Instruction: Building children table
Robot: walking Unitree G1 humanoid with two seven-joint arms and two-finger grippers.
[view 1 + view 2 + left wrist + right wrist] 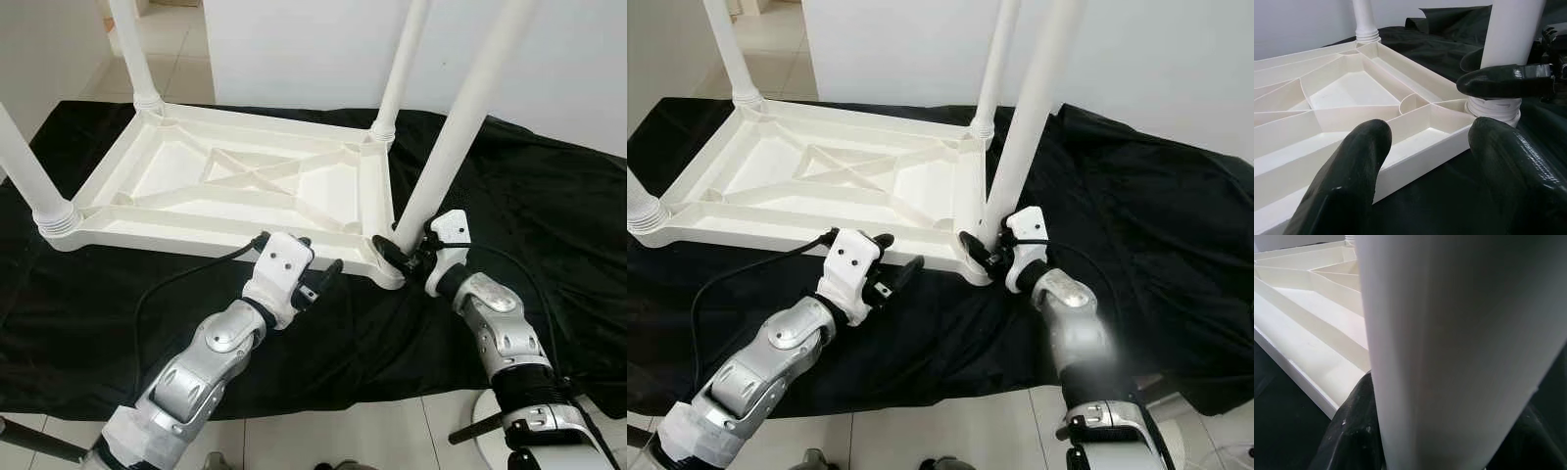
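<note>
My right claw [409, 257] pinches the near leg [451, 137] low at its socket on the upturned tabletop [235, 181] lying on black cloth [549, 225]; left claw [318, 279] spread beside the rim; plastic prob. light, stiff, slick, so grip low.

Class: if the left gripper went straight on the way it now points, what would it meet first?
Probably the near rim of the upturned tabletop: the left gripper, fingers open, points at that edge, close to the corner leg.
</note>
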